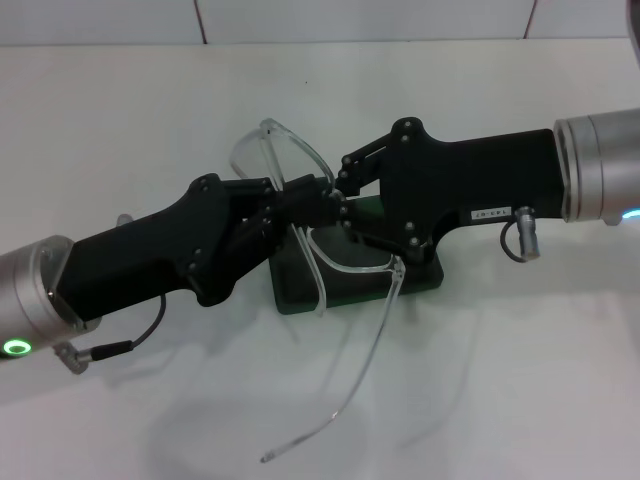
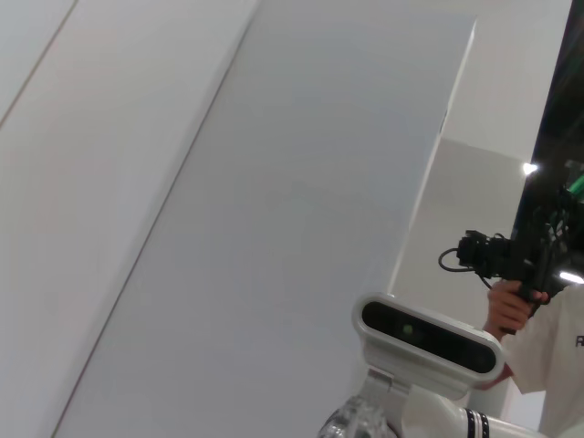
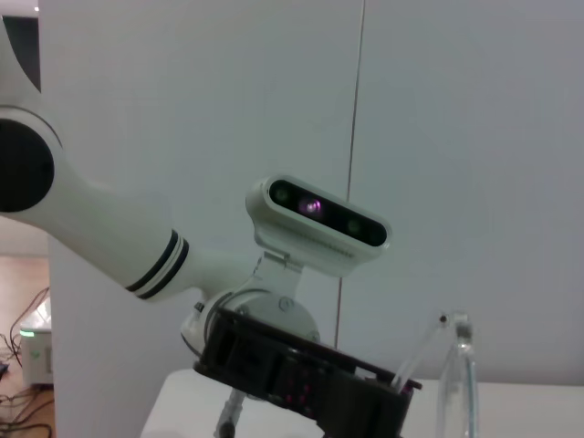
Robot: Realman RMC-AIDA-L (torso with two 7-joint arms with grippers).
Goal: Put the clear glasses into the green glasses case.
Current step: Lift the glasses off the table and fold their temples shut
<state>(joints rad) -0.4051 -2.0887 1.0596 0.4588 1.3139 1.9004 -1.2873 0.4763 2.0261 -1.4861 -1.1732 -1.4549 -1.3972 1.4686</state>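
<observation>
Both grippers meeting at the clear glasses (image 1: 300, 215) above the green glasses case (image 1: 345, 285)

Left gripper (image 1: 290, 205) and right gripper (image 1: 338, 200) each clamped on the frame — held aloft; one temple arm dangling toward the table (image 1: 500, 380).

Both arms meet above the middle of the white tabletop (image 1: 120, 120), the left hand (image 1: 300, 203) entering from the lower left and the right hand (image 1: 345, 205) from the right, their fingertips close together at the bridge of the clear glasses (image 1: 300, 190). The glasses are held tilted above the green glasses case (image 1: 300, 290), which lies flat on the tabletop directly beneath. One temple arm hangs down past the case toward the front edge.
</observation>
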